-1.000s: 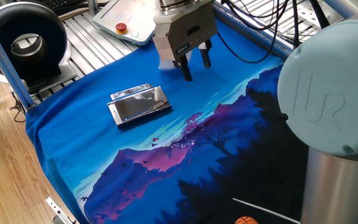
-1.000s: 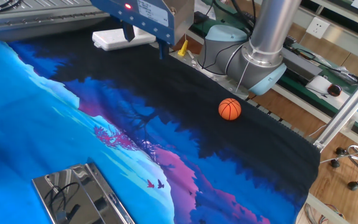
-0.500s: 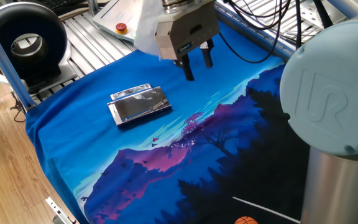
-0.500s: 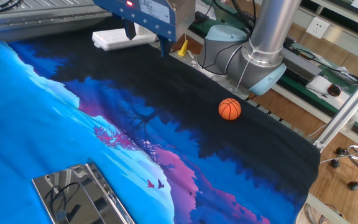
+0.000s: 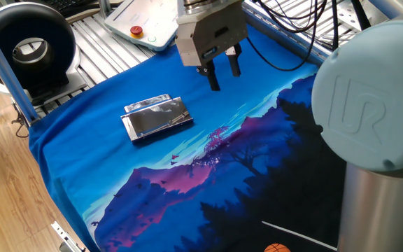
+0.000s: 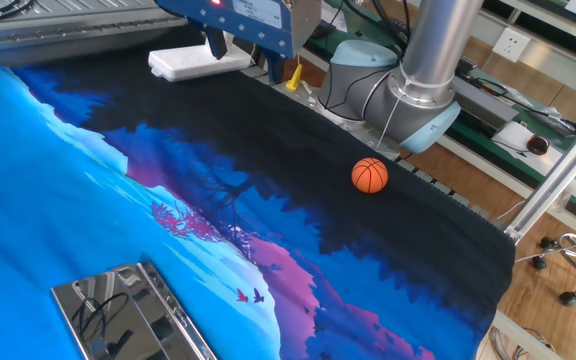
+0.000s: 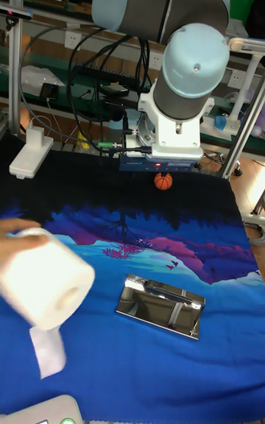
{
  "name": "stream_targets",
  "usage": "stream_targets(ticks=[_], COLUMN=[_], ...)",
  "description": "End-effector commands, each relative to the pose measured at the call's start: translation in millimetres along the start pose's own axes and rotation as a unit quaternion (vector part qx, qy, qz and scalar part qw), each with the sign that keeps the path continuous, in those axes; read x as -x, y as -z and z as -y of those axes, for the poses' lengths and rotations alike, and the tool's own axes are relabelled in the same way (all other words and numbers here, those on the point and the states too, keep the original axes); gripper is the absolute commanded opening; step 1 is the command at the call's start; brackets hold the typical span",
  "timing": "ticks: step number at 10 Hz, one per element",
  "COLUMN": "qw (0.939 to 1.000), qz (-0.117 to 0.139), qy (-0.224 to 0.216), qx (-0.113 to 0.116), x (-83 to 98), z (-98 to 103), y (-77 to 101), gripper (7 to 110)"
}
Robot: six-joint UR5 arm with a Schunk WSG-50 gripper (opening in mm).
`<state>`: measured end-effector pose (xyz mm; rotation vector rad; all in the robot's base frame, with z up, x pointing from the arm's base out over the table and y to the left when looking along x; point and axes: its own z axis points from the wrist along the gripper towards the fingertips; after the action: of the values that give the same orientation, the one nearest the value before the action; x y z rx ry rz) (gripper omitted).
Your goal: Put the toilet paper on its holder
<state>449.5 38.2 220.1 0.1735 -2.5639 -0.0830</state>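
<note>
The toilet paper (image 7: 46,278) shows only in the tall fixed view, a white roll with a hollow core and a loose sheet hanging below it. It shows large at the left, held up by a person's hand at the frame's edge. The holder (image 5: 157,117) (image 6: 128,315) (image 7: 162,306), a shiny silver rectangle, lies flat on the blue cloth. My gripper (image 5: 223,74) (image 6: 253,60) hangs open above the cloth's far side, well apart from the holder, with nothing between its fingers.
A white pendant (image 5: 142,21) with a red button lies on the metal slats behind the cloth. A small orange ball (image 6: 369,175) rests on the dark part of the cloth near the arm's base (image 6: 388,85). A white box (image 6: 193,62) sits at the cloth's edge.
A white blur of the roll by my gripper has moved up and left, out of both fixed views. My gripper has shifted slightly; its fingers stay open.
</note>
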Motion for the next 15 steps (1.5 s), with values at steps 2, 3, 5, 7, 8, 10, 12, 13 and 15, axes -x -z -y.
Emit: stream_targets(ticks=[2,3,5,7,8,10,12,13,15], qw=[0.9994,0.9989,0.9980,0.9964,0.9961,0.9968,0.9974,0.9977,0.9975], qz=[0.023,0.029,0.039,0.053,0.055,0.040,0.031,0.030,0.033], qy=[-0.022,-0.032,-0.047,-0.060,-0.063,-0.063,-0.056,-0.050,-0.050], qx=[0.016,0.017,0.015,0.028,0.030,0.030,0.034,0.035,0.038], x=[13.8,17.2,25.2,37.7,42.2,32.6,17.9,17.5,22.3], z=[-9,-10,-11,-19,-19,-16,-16,-17,-18], y=[0.6,0.3,-0.9,-0.6,0.0,1.1,2.0,2.0,2.6], gripper=[66,66,44,44,44,44,44,44,44])
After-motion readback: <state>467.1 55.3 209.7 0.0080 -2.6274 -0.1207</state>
